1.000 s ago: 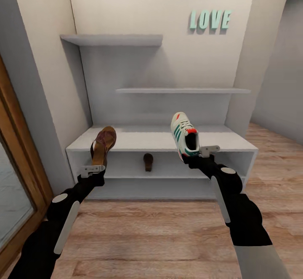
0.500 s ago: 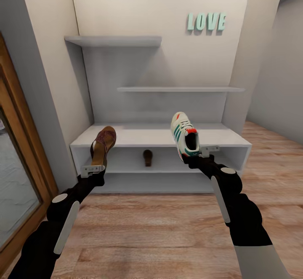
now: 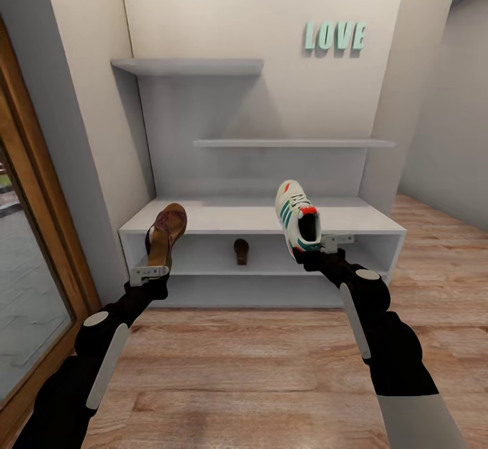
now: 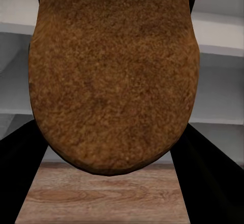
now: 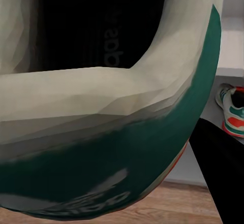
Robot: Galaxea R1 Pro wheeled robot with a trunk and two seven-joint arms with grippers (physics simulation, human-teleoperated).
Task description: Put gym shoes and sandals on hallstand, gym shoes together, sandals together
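My left gripper (image 3: 152, 270) is shut on the heel of a brown sandal (image 3: 167, 233), holding it toe-up in front of the left end of the white hallstand (image 3: 230, 219). Its tan surface (image 4: 114, 76) looms close in the left wrist view. Over on the other side, my right gripper (image 3: 314, 245) is shut on a white gym shoe (image 3: 295, 220) with green stripes, raised before the hallstand's top. A second sandal (image 3: 240, 251) stands in the tier just under the top. The right wrist view has the held gym shoe (image 5: 101, 107) close up and a second gym shoe (image 5: 233, 115) in that same tier behind it.
Two staggered wall shelves (image 3: 190, 66) (image 3: 291, 142) hang above the hallstand, with a teal LOVE sign (image 3: 335, 35) on the wall. A wooden door frame (image 3: 34, 184) with glass runs along the left. Wood plank floor (image 3: 257, 367) lies between me and the hallstand.
The whole view has shifted a little, so the hallstand looks slightly smaller in the picture. Both grippers keep the same hold and pose.
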